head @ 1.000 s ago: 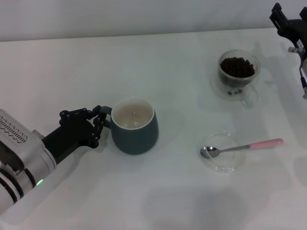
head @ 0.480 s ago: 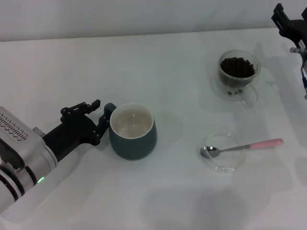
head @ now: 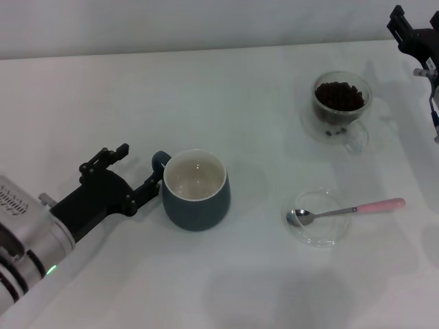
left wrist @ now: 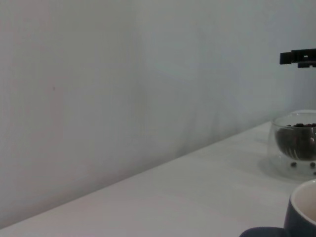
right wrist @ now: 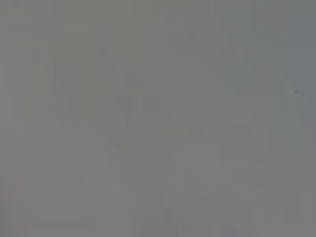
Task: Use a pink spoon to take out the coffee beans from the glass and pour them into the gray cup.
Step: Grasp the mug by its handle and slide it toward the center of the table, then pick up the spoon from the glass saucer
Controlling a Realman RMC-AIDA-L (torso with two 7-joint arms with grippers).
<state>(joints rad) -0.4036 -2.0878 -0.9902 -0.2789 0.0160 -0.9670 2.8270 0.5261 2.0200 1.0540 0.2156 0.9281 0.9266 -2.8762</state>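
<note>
we judge the pink spoon (head: 346,210) light, slippery (grip its handle); left gripper (head: 134,175) jaws spread, right gripper (head: 411,31) unclear.

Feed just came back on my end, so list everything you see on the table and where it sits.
mug: one, dark blue-gray, cream inside, empty, centre-left of table.
glass cup: one, clear, far right.
coffee beans: a heap, dark brown, inside the glass cup.
saucer: one, clear glass, near right.
spoon: one, metal bowl on the saucer, pink handle pointing right.
table: one, white.
left gripper: black, open, beside the mug's handle.
right gripper: black, far right edge, away from everything.
</note>
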